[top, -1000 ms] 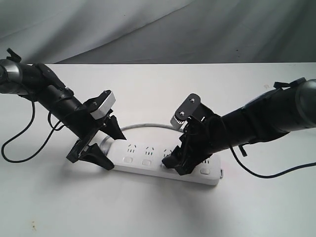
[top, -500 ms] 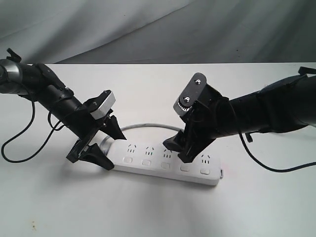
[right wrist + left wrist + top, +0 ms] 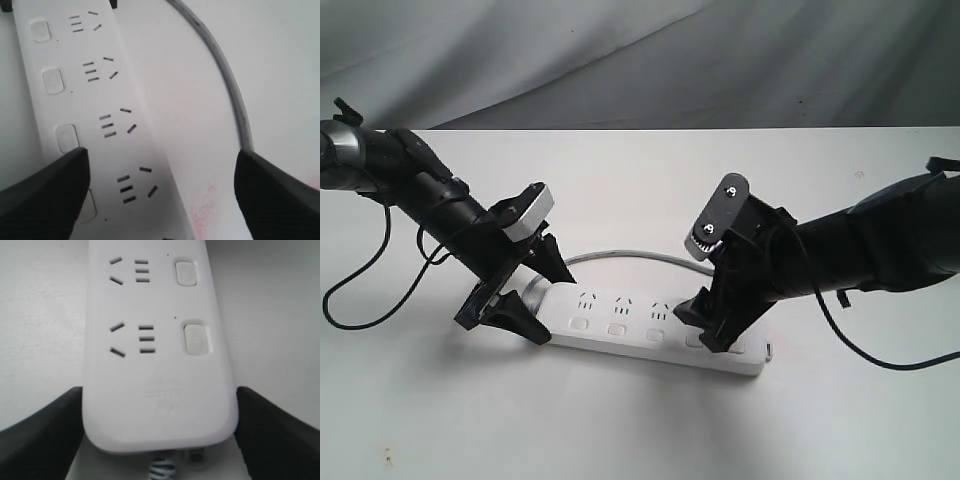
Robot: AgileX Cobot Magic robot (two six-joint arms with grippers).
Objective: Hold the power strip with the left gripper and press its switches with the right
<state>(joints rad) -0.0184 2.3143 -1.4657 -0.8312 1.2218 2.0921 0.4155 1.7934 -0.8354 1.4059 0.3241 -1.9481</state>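
The white power strip (image 3: 620, 320) lies flat on the table, cord end to the left. My left gripper (image 3: 548, 305) is shut on that end; its black fingers (image 3: 45, 425) press both long edges of the power strip (image 3: 155, 365). Two switches (image 3: 195, 338) show just beyond it. My right gripper (image 3: 705, 330) stands open, low over the right part of the strip. One of its fingers (image 3: 45, 195) partly covers the fourth switch (image 3: 87, 207), and the other hangs over bare table. The third switch (image 3: 66, 137) is uncovered beside it.
The grey cord (image 3: 620, 256) curves over the table behind the strip, passing close to my right gripper's far finger (image 3: 280, 195). A faint pink smear (image 3: 202, 212) marks the table by the strip. A loose black cable (image 3: 360, 290) hangs from the left arm.
My right gripper lifted off the strip near the third switch, shifted right and is now above the fourth switch. The left gripper and the strip have stayed put.
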